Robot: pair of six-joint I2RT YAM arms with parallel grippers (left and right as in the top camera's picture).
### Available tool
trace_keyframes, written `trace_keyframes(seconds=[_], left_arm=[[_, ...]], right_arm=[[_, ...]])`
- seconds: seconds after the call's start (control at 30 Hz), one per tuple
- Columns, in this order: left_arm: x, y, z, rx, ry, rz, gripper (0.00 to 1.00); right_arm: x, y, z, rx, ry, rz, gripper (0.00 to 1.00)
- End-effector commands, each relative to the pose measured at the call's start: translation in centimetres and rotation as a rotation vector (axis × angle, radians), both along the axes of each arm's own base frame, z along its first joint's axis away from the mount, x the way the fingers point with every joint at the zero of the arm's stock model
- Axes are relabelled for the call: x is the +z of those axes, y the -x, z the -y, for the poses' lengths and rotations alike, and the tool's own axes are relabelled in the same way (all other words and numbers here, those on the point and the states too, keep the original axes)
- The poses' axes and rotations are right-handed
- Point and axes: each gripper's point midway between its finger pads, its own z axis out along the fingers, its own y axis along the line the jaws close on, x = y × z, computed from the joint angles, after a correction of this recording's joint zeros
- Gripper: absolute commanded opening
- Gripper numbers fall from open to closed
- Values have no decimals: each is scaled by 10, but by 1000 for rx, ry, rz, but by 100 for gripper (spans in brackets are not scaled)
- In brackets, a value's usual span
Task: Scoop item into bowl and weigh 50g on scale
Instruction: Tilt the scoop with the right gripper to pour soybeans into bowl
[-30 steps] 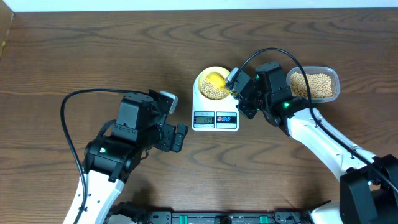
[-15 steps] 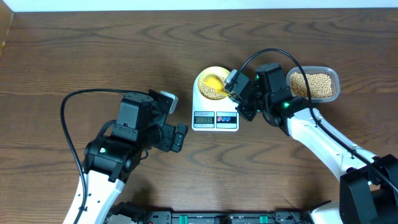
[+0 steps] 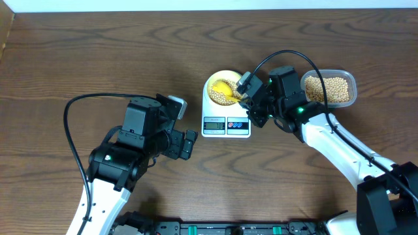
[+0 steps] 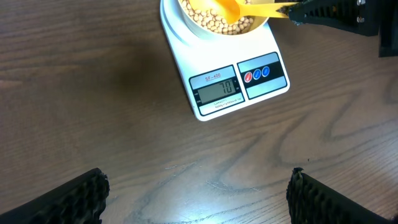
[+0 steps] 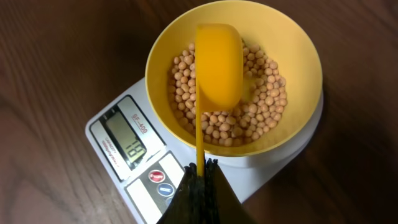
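Note:
The pale-yellow bowl stands on the white scale and holds a layer of tan beans. My right gripper is shut on the thin handle of a yellow scoop. The scoop's head hangs over the beans inside the bowl, and no beans show on it. From overhead, the bowl, scale and right gripper sit mid-table. My left gripper is open above bare wood to the front left of the scale, with nothing between its fingers.
A clear plastic container with more beans stands to the right of the scale, just behind the right arm. A black cable loops over the right wrist. The left arm's cable arcs over the table's left side.
The scoop's head has turned and shifted slightly within the bowl with the right wrist. The left arm has not moved.

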Motion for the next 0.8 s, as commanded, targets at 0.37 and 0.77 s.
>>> trace_keyframes(seconds=[0.37, 0.77], left_arm=[[-1, 0, -1, 2, -9, 3, 94], [-1, 0, -1, 2, -9, 3, 94]], right_arm=[[2, -7, 14, -138, -119, -133, 1], [20, -23, 23, -233, -279, -194, 1]])
